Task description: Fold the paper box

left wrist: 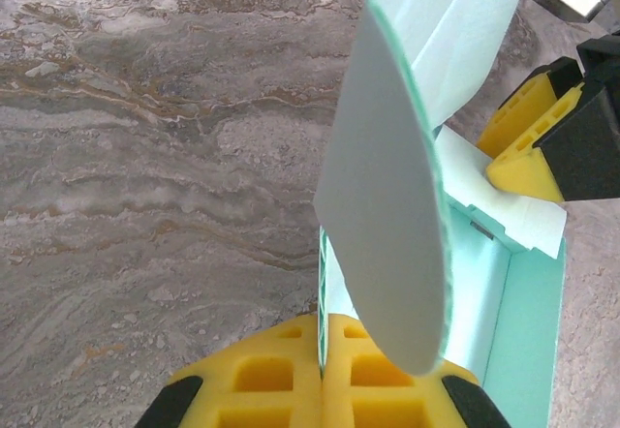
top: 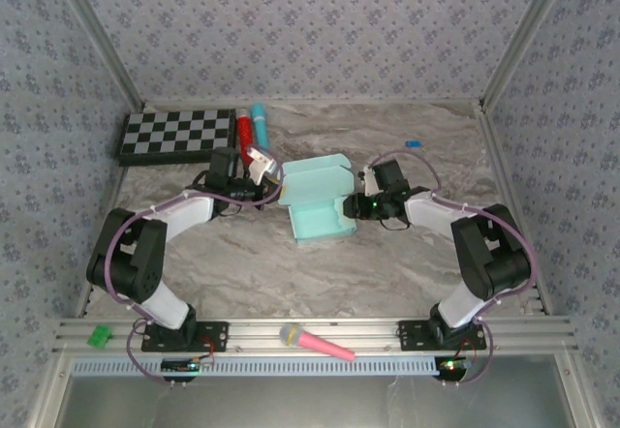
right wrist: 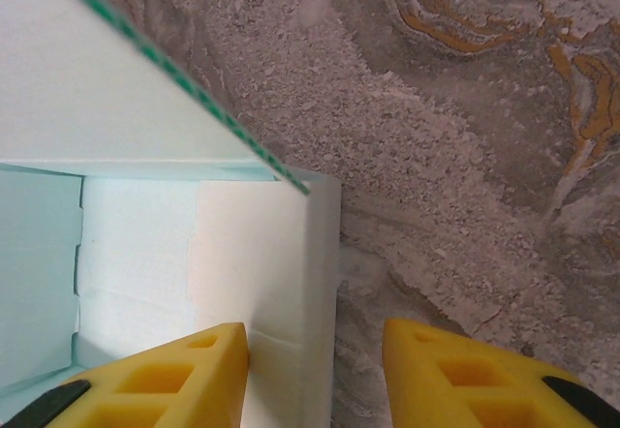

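Note:
The pale aqua paper box (top: 320, 210) stands mid-table as an open tray with its lid (top: 315, 178) raised behind it. My left gripper (top: 274, 189) is at the lid's left edge, and in the left wrist view its yellow fingers (left wrist: 262, 375) are shut on the lid's thin edge (left wrist: 323, 283), under a rounded lid flap (left wrist: 387, 205). My right gripper (top: 355, 202) is at the box's right end. In the right wrist view it (right wrist: 315, 375) is open, straddling the box's end wall (right wrist: 291, 283): one finger (right wrist: 170, 375) inside the box, the other outside over the table.
A checkerboard (top: 178, 135) lies at the back left, with a turquoise marker (top: 259, 118) and a red-and-white object (top: 254, 152) beside it. A pink-and-yellow toy microphone (top: 316, 342) lies on the front rail. A small blue piece (top: 413, 143) sits at the back right.

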Action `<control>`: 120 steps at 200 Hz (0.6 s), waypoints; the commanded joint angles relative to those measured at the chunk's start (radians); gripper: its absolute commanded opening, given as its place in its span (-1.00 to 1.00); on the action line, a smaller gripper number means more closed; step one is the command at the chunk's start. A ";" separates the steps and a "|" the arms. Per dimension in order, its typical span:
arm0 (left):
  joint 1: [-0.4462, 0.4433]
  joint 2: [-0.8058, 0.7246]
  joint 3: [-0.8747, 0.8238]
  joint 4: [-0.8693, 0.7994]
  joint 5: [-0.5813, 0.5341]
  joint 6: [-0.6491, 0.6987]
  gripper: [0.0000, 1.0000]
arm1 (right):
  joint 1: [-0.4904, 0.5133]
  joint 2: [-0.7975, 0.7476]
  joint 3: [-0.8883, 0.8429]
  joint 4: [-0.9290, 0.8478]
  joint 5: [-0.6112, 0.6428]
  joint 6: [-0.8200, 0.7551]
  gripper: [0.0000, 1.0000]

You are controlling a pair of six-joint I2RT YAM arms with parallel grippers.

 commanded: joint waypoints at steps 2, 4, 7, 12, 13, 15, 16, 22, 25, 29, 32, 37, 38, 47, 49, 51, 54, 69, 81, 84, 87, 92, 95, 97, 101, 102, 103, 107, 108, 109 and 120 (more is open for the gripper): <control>0.005 -0.037 -0.022 0.005 -0.021 -0.025 -1.00 | 0.010 -0.014 -0.020 -0.007 -0.009 0.046 -0.16; 0.005 -0.037 -0.025 0.006 -0.022 -0.027 -1.00 | 0.010 -0.014 -0.021 -0.006 -0.008 0.047 -0.15; 0.005 -0.038 -0.027 0.008 -0.023 -0.030 -1.00 | 0.012 -0.011 -0.020 -0.006 -0.006 0.049 -0.16; 0.005 -0.042 -0.029 0.011 -0.025 -0.035 -1.00 | 0.015 -0.008 -0.018 -0.005 -0.003 0.049 -0.16; 0.005 -0.042 -0.030 0.011 -0.025 -0.037 -1.00 | 0.016 -0.007 -0.019 -0.005 -0.002 0.050 -0.16; 0.005 -0.043 -0.030 0.013 -0.024 -0.038 -1.00 | 0.017 -0.005 -0.018 -0.004 0.000 0.051 -0.17; 0.005 -0.044 -0.032 0.013 -0.025 -0.039 -1.00 | 0.018 -0.005 -0.018 -0.004 0.001 0.052 -0.16; 0.004 -0.047 -0.035 0.017 -0.025 -0.041 -1.00 | 0.021 0.001 -0.016 -0.004 0.008 0.056 -0.17; 0.004 -0.047 -0.037 0.019 -0.025 -0.042 -1.00 | 0.022 0.004 -0.016 -0.001 0.011 0.060 -0.18; 0.004 -0.048 -0.039 0.021 -0.024 -0.045 -1.00 | 0.024 0.009 -0.014 0.002 0.014 0.062 -0.18; 0.004 -0.049 -0.040 0.023 -0.025 -0.045 -1.00 | 0.025 0.011 -0.013 0.005 0.016 0.065 -0.18; 0.004 -0.051 -0.044 0.024 -0.025 -0.046 -1.00 | 0.028 0.015 -0.011 0.011 0.019 0.070 -0.18; 0.004 -0.051 -0.044 0.024 -0.024 -0.046 -1.00 | 0.028 0.016 -0.011 0.012 0.021 0.071 -0.18; 0.004 -0.054 -0.046 0.025 -0.024 -0.047 -1.00 | 0.031 0.026 -0.007 0.025 0.029 0.085 -0.20; 0.004 -0.055 -0.047 0.025 -0.024 -0.047 -1.00 | 0.031 0.027 -0.005 0.028 0.030 0.088 -0.20; 0.004 -0.055 -0.047 0.026 -0.024 -0.047 -1.00 | 0.033 0.029 -0.005 0.030 0.031 0.091 -0.20; 0.004 -0.055 -0.048 0.026 -0.023 -0.048 -1.00 | 0.034 0.030 -0.003 0.033 0.032 0.093 -0.20; 0.002 -0.054 -0.052 0.026 -0.021 -0.050 -1.00 | 0.044 0.041 0.002 0.055 0.048 0.111 -0.20; 0.003 -0.054 -0.052 0.024 -0.019 -0.050 -1.00 | 0.051 0.046 0.002 0.074 0.072 0.130 -0.21; 0.002 -0.054 -0.050 0.023 -0.019 -0.050 -1.00 | 0.052 0.046 0.001 0.077 0.076 0.133 -0.21; 0.002 -0.054 -0.051 0.021 -0.019 -0.050 -1.00 | 0.052 0.047 -0.001 0.082 0.082 0.138 -0.21; 0.002 -0.054 -0.049 0.021 -0.018 -0.050 -1.00 | 0.054 0.046 -0.002 0.090 0.089 0.146 -0.21; 0.002 -0.054 -0.048 0.021 -0.018 -0.050 -1.00 | 0.054 0.049 -0.004 0.096 0.091 0.150 -0.21; 0.002 -0.055 -0.048 0.020 -0.019 -0.050 -1.00 | 0.054 0.050 -0.004 0.100 0.093 0.152 -0.20; 0.002 -0.055 -0.048 0.020 -0.018 -0.052 -1.00 | 0.054 0.051 -0.006 0.106 0.094 0.156 -0.20; 0.002 -0.055 -0.048 0.020 -0.018 -0.052 -1.00 | 0.055 0.051 -0.007 0.109 0.098 0.157 -0.20; 0.002 -0.055 -0.048 0.020 -0.018 -0.052 -1.00 | 0.055 0.050 -0.008 0.111 0.099 0.158 -0.20; 0.002 -0.055 -0.048 0.020 -0.018 -0.052 -1.00 | 0.056 0.052 -0.007 0.115 0.106 0.161 -0.20; 0.002 -0.055 -0.048 0.020 -0.018 -0.052 -1.00 | 0.056 0.052 -0.008 0.115 0.109 0.162 -0.20; 0.002 -0.055 -0.048 0.020 -0.018 -0.052 -1.00 | 0.056 0.052 -0.007 0.116 0.110 0.162 -0.20; 0.002 -0.056 -0.051 0.021 -0.016 -0.052 -1.00 | 0.061 0.054 -0.009 0.122 0.122 0.162 -0.20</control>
